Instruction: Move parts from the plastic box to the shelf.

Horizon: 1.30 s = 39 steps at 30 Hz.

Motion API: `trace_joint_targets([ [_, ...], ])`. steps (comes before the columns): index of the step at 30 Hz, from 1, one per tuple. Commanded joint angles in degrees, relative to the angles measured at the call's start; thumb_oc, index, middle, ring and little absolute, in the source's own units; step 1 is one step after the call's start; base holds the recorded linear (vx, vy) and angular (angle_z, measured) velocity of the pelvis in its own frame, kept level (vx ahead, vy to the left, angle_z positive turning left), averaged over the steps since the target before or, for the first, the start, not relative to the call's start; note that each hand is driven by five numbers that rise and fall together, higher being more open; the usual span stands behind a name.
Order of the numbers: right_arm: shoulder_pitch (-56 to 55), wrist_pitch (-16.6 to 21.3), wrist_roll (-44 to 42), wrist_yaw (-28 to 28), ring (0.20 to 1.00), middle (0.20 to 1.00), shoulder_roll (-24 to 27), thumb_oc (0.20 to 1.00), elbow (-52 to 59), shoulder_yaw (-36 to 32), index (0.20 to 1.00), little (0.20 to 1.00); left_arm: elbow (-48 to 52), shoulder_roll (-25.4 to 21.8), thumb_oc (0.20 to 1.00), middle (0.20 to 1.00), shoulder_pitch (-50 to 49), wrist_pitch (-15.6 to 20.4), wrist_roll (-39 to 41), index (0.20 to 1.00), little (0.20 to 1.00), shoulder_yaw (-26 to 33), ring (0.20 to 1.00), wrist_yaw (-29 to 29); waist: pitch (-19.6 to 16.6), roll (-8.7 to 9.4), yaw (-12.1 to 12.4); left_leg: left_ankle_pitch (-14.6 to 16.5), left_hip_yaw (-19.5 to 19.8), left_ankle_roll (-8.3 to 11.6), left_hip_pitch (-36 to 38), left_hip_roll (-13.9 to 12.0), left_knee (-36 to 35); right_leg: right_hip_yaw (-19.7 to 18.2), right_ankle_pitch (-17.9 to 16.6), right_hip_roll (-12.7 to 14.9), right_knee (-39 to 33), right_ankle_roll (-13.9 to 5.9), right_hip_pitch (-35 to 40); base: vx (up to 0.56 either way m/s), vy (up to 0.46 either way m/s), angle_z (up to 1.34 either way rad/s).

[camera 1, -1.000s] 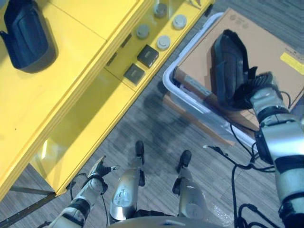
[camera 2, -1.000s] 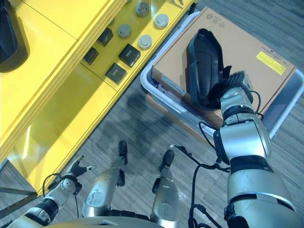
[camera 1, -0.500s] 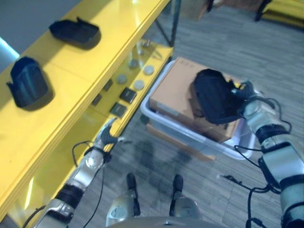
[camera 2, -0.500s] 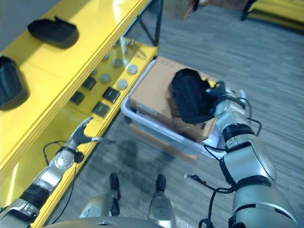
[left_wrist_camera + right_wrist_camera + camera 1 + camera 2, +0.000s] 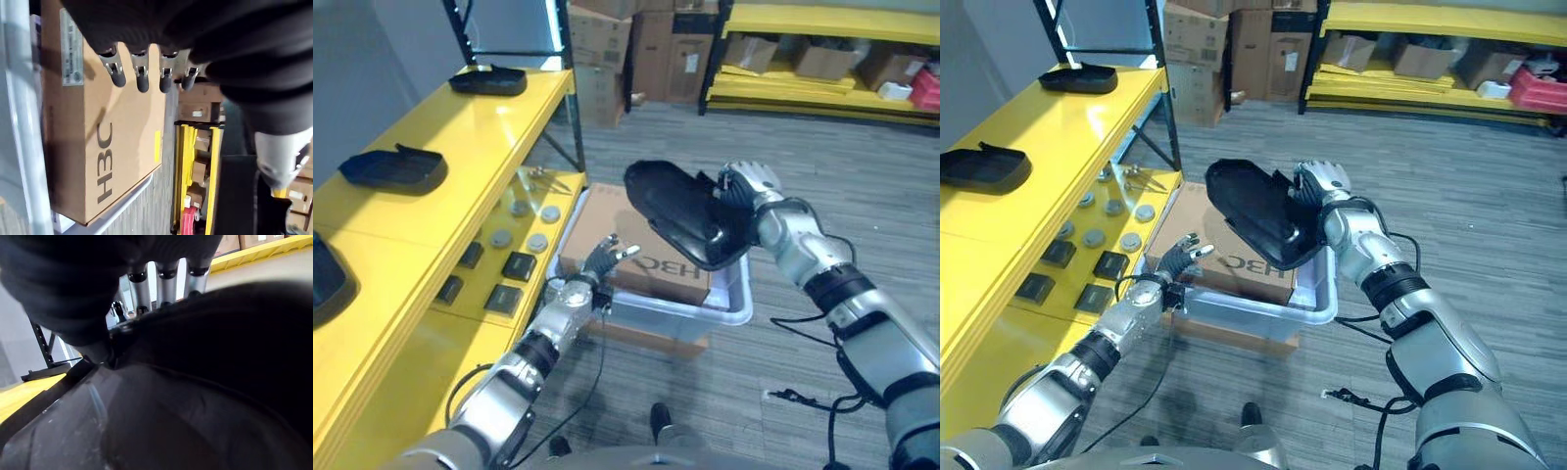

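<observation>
Holding a large black moulded plastic part point(image 5: 683, 213) in the centre of the frame, my right hand point(image 5: 747, 188) has its fingers curled over the part's far edge; in the right wrist view the silver fingers point(image 5: 167, 281) wrap the dark rim. I see the part raised clear above the clear plastic box point(image 5: 724, 311), tilted with its hollow side facing up toward my head cameras.

My left hand point(image 5: 604, 262) sits left of centre, just beside the box's near left corner. Its fingers point(image 5: 141, 73) are straight and spread, gripping nothing, and point over the brown cardboard carton point(image 5: 671, 271) that lies flat inside the box.

The box stands on the grey floor, below and right of the yellow metal shelf point(image 5: 431, 211), which runs along the left side of the frame.

On the shelf's upper level I count two similar black moulded parts: one point(image 5: 393, 168) at the left and one point(image 5: 488, 80) in the upper left. A third dark part point(image 5: 328, 277) shows at the left edge, cut off by the frame.

On the lower level, small black square blocks point(image 5: 503, 299) and grey round discs point(image 5: 537, 242) lie in rows.
</observation>
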<state>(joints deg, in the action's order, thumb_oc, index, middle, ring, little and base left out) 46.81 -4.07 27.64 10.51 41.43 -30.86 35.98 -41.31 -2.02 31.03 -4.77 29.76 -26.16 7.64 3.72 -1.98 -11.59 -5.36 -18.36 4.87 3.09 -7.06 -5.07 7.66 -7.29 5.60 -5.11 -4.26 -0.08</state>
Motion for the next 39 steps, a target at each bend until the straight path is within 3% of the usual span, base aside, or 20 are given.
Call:
trace_joint_targets([
  [1,6.31,1.18,1.91,1.24,0.2,0.2,2.28,0.2,-0.29,3.04,0.2,0.2,-3.28,2.92,1.0,1.0,7.28,1.56,3.93,1.0,1.0,-3.6,1.0,0.1,-2.55,-2.61,2.24,3.85,2.2,4.37,4.62,-3.29,0.07,4.22,2.1,3.17,0.11,1.66,1.01,0.0,-0.027,-0.09],
  [11,4.76,1.76,3.79,-0.28,0.2,0.2,-2.1,0.2,1.88,5.28,0.2,0.2,-3.21,7.27,1.0,1.0,8.8,1.5,11.69,1.0,1.0,-3.11,1.0,0.54,-3.94,-1.91,2.05,3.75,2.1,5.32,5.65,-3.97,0.07,4.28,1.97,2.65,0.11,1.08,1.58,0.0,-0.024,-0.03],
  [14,3.5,2.07,3.95,-0.42,0.2,0.2,-2.45,0.2,3.72,4.96,0.2,0.2,-0.91,7.62,1.0,1.0,8.78,2.43,15.25,1.0,1.0,-1.62,1.0,1.28,-4.06,-1.6,2.39,3.72,2.15,5.7,5.61,-4.2,0.07,4.35,1.91,2.66,0.11,0.95,1.68,0.0,0.0,0.0],
  [15,5.51,1.15,4.87,0.03,0.2,0.2,0.08,0.2,8.91,5.09,0.2,0.2,-1.54,7.04,1.0,1.0,8.3,1.7,14.17,1.0,1.0,-1.26,1.0,2.97,-4.18,-1.58,2.39,3.97,2.12,5.38,5.84,-4.33,0.07,4.21,2.04,2.45,0.11,1.62,2.02,0.0,0.0,0.0],
  [16,3.58,1.37,3.23,1.07,0.2,0.2,-2.11,0.2,6.49,3.69,0.2,0.2,1.33,7.12,1.0,1.0,8.52,3.54,15.21,1.0,1.0,-1.26,1.0,2.94,-4.0,-1.66,2.59,3.91,2.29,5.5,5.56,-4.2,0.07,4.25,1.63,2.65,0.11,1.44,1.81,0.0,0.0,0.0],
  [17,4.06,1.99,1.7,1.18,0.2,0.2,-3.74,0.2,5.45,4.26,0.2,0.2,1.0,6.66,1.0,1.0,8.68,3.07,14.69,1.0,1.0,-1.73,1.0,2.37,-3.99,-1.29,2.84,3.76,2.3,5.61,5.7,-4.18,0.07,4.28,1.54,2.7,0.11,1.08,1.96,0.0,0.0,0.0],
  [20,-0.01,3.31,0.03,-0.34,0.2,0.2,-4.98,0.2,13.71,2.3,0.2,0.2,1.49,5.76,1.0,1.0,9.08,3.57,15.86,1.0,1.0,0.8,1.0,3.83,-3.83,-0.99,2.68,3.83,2.28,5.61,5.75,-4.2,0.07,4.06,1.56,2.55,0.11,1.03,2.03,0.0,0.0,0.0],
  [21,-1.52,3.71,-1.02,-0.36,0.2,0.2,-4.93,0.2,15.77,1.47,0.2,0.2,0.8,5.88,0.551,0.551,9.07,3.74,16.33,0.551,0.551,1.69,0.551,4.49,-3.86,-0.95,2.66,3.86,2.21,5.62,5.75,-4.21,0.07,4.1,1.59,2.53,0.11,1.05,2.0,0.0,0.0,0.0],
  [22,-3.36,4.16,-1.83,-0.48,0.2,0.2,-4.87,0.2,18.12,0.42,0.2,0.2,1.52,6.06,0.26,0.26,9.12,3.99,16.8,0.26,0.26,2.23,0.26,5.2,-3.84,-0.97,2.67,3.85,2.17,5.6,5.71,-4.21,0.07,4.08,1.51,2.5,0.11,1.15,1.97,0.0,0.0,0.0],
  [23,-3.57,4.1,-1.82,-0.57,0.2,0.2,-4.78,0.2,18.32,0.27,0.2,0.2,1.57,6.09,0.26,0.26,9.03,3.98,16.81,0.26,0.26,2.12,0.26,5.25,-3.91,-0.94,2.75,3.85,2.17,5.6,5.7,-4.21,0.07,4.08,1.51,2.49,0.11,1.15,1.96,0.0,0.0,0.0],
  [24,-6.96,5.08,-3.26,-0.91,0.2,0.2,-5.19,0.2,22.57,-1.1,0.2,0.2,2.5,5.97,0.2,0.2,8.93,4.63,16.88,0.2,0.2,3.18,0.2,6.56,-3.83,-0.89,2.79,3.86,2.26,5.63,5.7,-4.19,0.07,4.16,1.44,2.51,0.11,1.22,2.08,0.0,0.0,0.0],
  [31,-19.29,7.55,-10.97,-1.45,0.2,0.2,-9.33,0.2,31.2,-5.91,0.2,0.2,3.61,6.26,0.2,0.2,7.42,5.87,16.44,0.2,0.2,6.48,0.2,9.1,-3.83,-0.48,2.6,3.8,2.16,5.68,5.86,-4.34,0.07,3.92,1.28,2.3,0.11,1.49,2.52,0.0,0.0,0.0],
  [35,-25.6,10.0,-16.14,-2.94,0.2,0.2,-10.77,0.2,35.45,-6.66,0.2,0.2,5.54,4.82,0.2,0.2,6.6,6.21,12.18,0.2,0.2,6.49,0.2,8.99,-3.91,-0.38,2.41,3.53,2.09,5.48,6.09,-4.51,0.07,3.72,1.21,2.1,0.11,1.81,2.97,0.0,0.0,0.0],
  [36,-26.47,10.46,-16.43,-3.16,0.476,0.476,-10.49,0.476,36.06,-7.01,0.476,0.476,6.61,4.31,0.2,0.2,6.29,6.3,10.74,0.2,0.2,6.25,0.2,8.48,-3.93,-0.4,2.44,3.43,2.13,5.41,6.16,-4.52,0.07,3.74,1.23,2.04,0.11,1.92,3.11,0.0,0.0,0.0],
  [37,-27.39,10.79,-16.61,-3.03,1.0,1.0,-10.25,1.0,36.85,-7.6,1.0,1.0,7.43,3.85,0.2,0.2,5.92,6.38,9.58,0.2,0.2,6.0,0.2,8.42,-3.92,-0.43,2.45,3.37,2.17,5.34,6.24,-4.55,0.07,3.74,1.24,2.01,0.11,2.02,3.25,0.0,0.0,0.0],
  [38,-27.48,10.77,-16.61,-3.05,1.0,1.0,-10.24,1.0,36.92,-7.65,1.0,1.0,7.47,3.86,0.2,0.2,5.85,6.37,9.56,0.2,0.2,5.95,0.2,8.44,-3.93,-0.41,2.48,3.37,2.18,5.35,6.25,-4.55,0.07,3.75,1.25,2.01,0.11,2.03,3.27,-0.02,-0.04,0.01],
  [39,-32.83,12.1,-19.85,-2.31,1.0,1.0,-9.89,1.0,39.55,-12.03,1.0,1.0,11.36,1.43,0.2,0.2,3.97,6.59,4.42,0.2,0.2,5.66,0.2,8.68,-4.01,-0.48,2.47,3.07,2.44,4.8,6.42,-4.53,0.07,3.8,1.01,1.92,0.11,2.45,3.58,-0.02,-0.046,0.04],
])
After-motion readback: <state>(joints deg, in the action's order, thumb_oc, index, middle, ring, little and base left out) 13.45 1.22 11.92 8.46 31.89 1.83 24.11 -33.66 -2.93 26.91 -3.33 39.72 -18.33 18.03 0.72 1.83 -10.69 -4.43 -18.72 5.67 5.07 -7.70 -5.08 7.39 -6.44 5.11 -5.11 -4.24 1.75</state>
